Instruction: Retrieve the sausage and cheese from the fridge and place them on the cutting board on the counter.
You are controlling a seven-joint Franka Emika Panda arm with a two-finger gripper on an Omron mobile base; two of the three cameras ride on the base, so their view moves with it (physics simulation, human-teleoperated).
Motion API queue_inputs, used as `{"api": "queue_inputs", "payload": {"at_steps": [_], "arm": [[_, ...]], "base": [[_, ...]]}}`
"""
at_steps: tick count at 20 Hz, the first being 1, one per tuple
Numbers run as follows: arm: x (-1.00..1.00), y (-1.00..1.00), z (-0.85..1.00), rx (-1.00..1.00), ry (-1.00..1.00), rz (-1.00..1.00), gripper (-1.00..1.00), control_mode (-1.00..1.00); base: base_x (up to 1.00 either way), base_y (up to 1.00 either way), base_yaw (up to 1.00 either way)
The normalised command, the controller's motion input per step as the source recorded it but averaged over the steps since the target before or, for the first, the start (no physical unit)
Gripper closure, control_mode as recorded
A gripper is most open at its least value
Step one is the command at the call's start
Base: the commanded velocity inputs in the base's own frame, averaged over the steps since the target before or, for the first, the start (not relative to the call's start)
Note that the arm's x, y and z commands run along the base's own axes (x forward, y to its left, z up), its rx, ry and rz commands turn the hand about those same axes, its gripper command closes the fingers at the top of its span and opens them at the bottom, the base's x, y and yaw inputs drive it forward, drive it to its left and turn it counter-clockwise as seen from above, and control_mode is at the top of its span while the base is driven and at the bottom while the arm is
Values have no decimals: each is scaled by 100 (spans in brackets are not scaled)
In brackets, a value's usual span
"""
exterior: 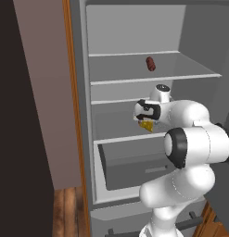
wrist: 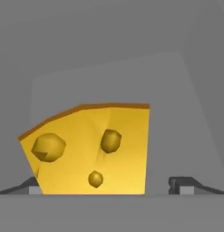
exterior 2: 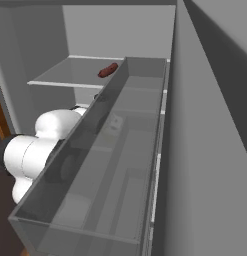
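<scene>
- My pincer (wrist: pixel 106 186) is spread wide, gripping nothing, inside the fridge (exterior: pixel 81 139).
- The cheese (wrist: pixel 88 149) sits on the middle shelf (exterior: pixel 116 134), dead ahead between the fingertips (wrist: pixel 181 185), nearer the one at the lower left of the hand view.
- The sausage (exterior: pixel 150 64) waits on the shelf above.
- I judge closing comes next.
</scene>
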Motion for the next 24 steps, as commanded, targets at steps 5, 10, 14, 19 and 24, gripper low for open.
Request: {"api": "queue_inputs", "payload": {"at_steps": [5, 10, 14, 19, 24], "arm": [[3, 0, -24, 0, 0, 0, 100, -100], [0, 0, 0, 0, 0, 0, 100, -100], [-3, 1, 0, 0, -1, 0, 100, -100], [-48, 11, 10, -7, -12, 8, 100, -100], [-87, 0, 41, -3, -13, 11, 100, -100]], "base": [[0, 0, 0], [0, 0, 0], [0, 0, 0], [0, 0, 0], [0, 0, 0]]}}
